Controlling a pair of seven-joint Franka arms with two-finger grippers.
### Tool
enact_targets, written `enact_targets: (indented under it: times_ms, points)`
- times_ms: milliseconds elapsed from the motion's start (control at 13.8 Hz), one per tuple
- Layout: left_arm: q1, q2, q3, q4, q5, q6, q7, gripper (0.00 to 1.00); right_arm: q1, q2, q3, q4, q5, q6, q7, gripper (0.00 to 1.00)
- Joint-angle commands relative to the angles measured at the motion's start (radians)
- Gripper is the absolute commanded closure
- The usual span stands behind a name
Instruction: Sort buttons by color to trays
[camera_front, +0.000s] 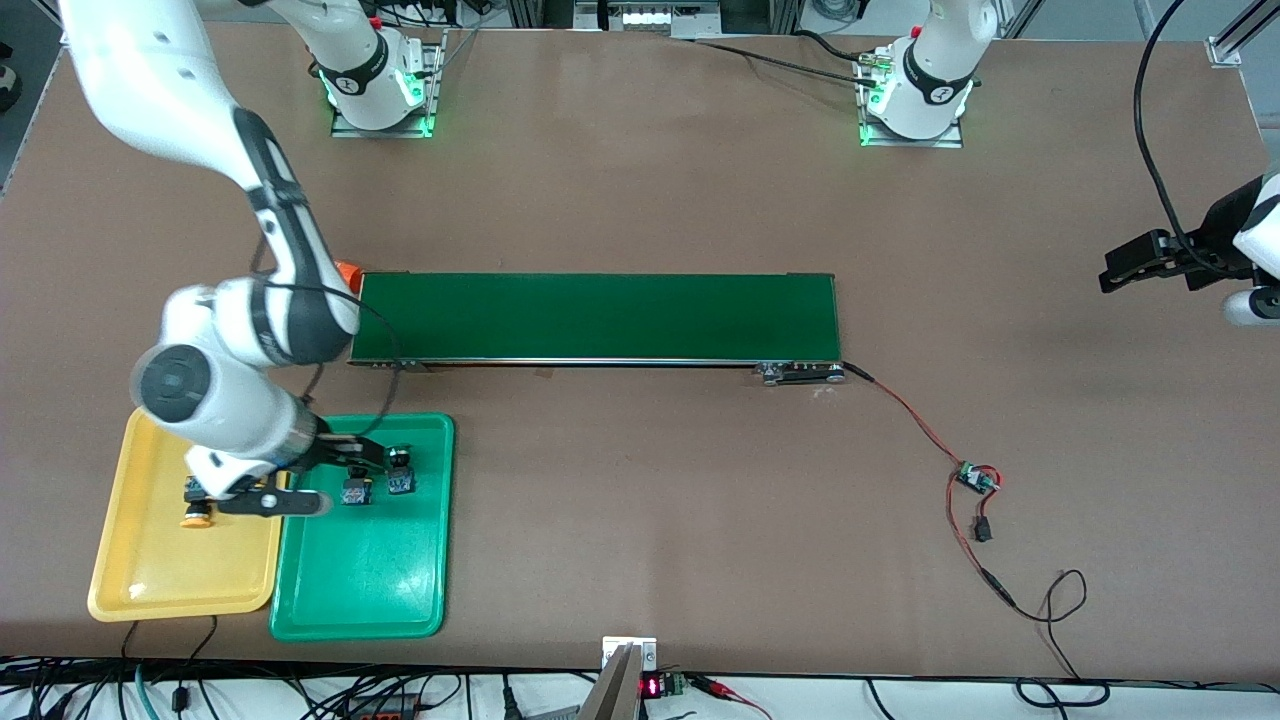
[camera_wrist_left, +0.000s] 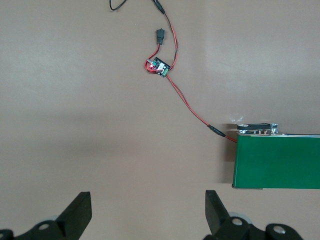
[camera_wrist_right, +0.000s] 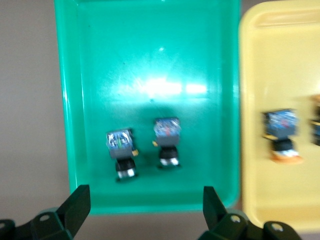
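Two buttons (camera_wrist_right: 120, 152) (camera_wrist_right: 167, 140) are lying in the green tray (camera_front: 370, 590), two more (camera_wrist_right: 281, 134) in the yellow tray (camera_front: 160, 580) beside it. Right hand (camera_front: 345, 470) is hovering released over the green tray; left hand (camera_wrist_left: 147, 217) is waiting spread above the bare surface (camera_front: 640, 200).

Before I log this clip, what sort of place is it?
Probably a robotics lab bench set up as a mock sorting line. A brown table carries a short dark-green conveyor belt wired to a small bare circuit board, with a green tray and a yellow tray holding push-button switches.
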Motion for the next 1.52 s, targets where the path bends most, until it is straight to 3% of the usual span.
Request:
enact_targets:
  times_ms: [0,290,652,1448]
  points:
    - [0.0,-0.015,-0.003,-0.006,0.002,-0.003,0.014,0.0,-0.031,-0.141,0.016,-0.019,0.009,-0.178,-0.032,0.0]
    - [0.003,-0.018,-0.002,-0.004,0.001,-0.004,0.002,0.0,-0.026,-0.332,0.016,-0.05,0.015,-0.425,-0.043,0.0]
    - [0.003,-0.021,-0.002,-0.004,-0.007,-0.009,-0.001,0.0,-0.101,-0.634,0.012,-0.391,0.035,-0.349,-0.174,0.0]
    - [0.003,-0.019,0.001,-0.004,-0.007,-0.006,-0.001,0.0,-0.107,-0.634,-0.001,-0.38,0.038,-0.392,-0.17,0.0]
